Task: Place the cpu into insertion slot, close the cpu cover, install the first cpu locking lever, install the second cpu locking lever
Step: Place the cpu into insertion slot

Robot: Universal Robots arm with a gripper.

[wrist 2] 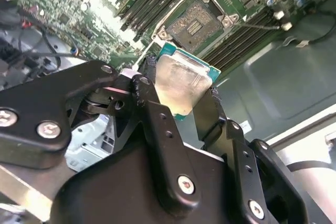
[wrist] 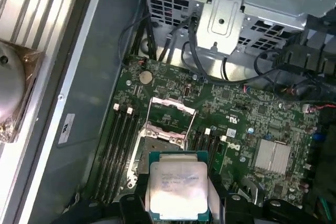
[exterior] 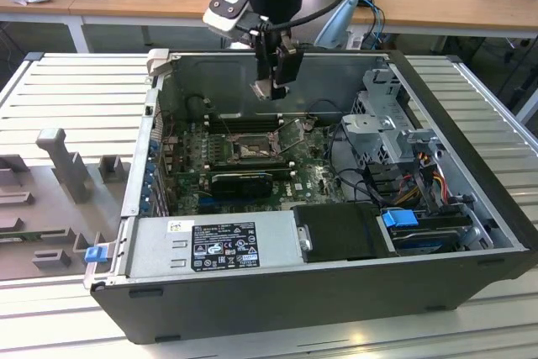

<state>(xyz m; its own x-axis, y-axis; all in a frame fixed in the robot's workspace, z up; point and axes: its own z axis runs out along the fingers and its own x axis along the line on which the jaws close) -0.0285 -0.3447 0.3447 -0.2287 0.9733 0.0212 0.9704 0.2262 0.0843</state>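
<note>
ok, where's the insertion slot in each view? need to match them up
Exterior view: the insertion slot sits mid-board inside the case, lower in the picture than the hand.
Second wrist view: the dark square just past the held cpu.
First wrist view: it lies partly behind the cpu's far edge.
Shared landmark: the long black memory slots running alongside it.
</note>
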